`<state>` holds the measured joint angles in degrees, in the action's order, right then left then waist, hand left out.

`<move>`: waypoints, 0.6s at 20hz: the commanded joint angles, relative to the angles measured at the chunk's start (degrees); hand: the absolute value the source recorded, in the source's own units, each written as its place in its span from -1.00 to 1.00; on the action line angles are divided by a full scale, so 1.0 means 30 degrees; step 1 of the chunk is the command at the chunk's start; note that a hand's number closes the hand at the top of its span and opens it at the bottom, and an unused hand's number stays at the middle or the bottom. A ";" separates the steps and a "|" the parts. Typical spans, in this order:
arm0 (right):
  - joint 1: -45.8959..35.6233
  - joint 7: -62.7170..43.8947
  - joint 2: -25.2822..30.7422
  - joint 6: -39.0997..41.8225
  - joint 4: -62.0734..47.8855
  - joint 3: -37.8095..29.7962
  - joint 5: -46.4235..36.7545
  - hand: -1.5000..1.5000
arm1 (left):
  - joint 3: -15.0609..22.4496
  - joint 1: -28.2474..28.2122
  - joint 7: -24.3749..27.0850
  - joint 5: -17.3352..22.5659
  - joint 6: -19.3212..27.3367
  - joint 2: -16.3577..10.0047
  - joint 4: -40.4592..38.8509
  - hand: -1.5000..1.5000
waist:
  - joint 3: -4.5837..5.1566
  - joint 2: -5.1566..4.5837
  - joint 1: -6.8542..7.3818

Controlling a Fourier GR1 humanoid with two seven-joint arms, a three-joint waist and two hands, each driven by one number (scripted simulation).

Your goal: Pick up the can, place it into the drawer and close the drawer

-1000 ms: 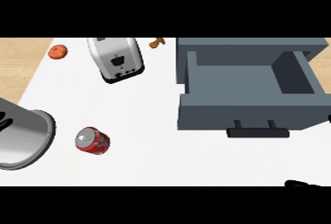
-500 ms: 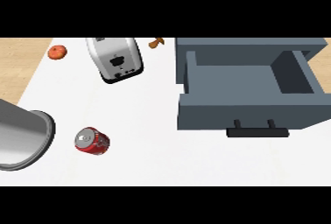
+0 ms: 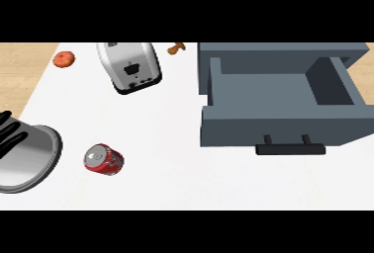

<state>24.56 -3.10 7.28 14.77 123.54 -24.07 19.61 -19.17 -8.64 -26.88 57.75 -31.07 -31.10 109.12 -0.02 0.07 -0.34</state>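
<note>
Red can (image 3: 104,159) (not touching) lies right of the left robot hand (image 3: 9,132).

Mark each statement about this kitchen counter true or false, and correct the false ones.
1. The drawer stands open. True.
2. The can is inside the drawer. False: it sits on the white counter, left of the drawer.
3. The toaster is farther from the robot than the can. True.
4. The left hand holds the can. False: it shows at the view's left edge, apart from the can.
</note>
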 commanded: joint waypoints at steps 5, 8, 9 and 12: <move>-0.0178 0.0219 0.0594 0.1883 -0.1383 -0.1807 0.1195 -1.00 | 0.1442 0.0884 -0.0379 -0.2635 0.1001 0.2200 -0.0327 -1.00 | 0.0006 -0.0005 0.0052; -0.0279 -0.1492 0.1126 0.1532 -0.0256 -0.2772 0.2744 -1.00 | 0.2434 0.2929 -0.0095 -0.4273 0.1453 0.2817 -0.1800 -1.00 | 0.0012 -0.0022 -0.0086; 0.0483 -0.0546 -0.0577 0.1542 0.0342 -0.1479 0.0669 -1.00 | 0.2297 0.2439 0.0450 -0.4568 0.0131 0.3034 -0.2830 -1.00 | 0.0014 -0.0021 -0.0045; -0.1053 -0.1003 -0.0406 0.0929 -0.0246 -0.1667 0.0307 -1.00 | 0.1784 0.1560 0.0704 -0.5145 -0.0275 0.3153 -0.2577 -1.00 | 0.0011 -0.0017 0.0115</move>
<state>24.16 -5.14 7.30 18.90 123.05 -29.80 22.83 -13.44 -2.14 -26.58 45.90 -29.38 -23.20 102.83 0.01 0.03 -0.36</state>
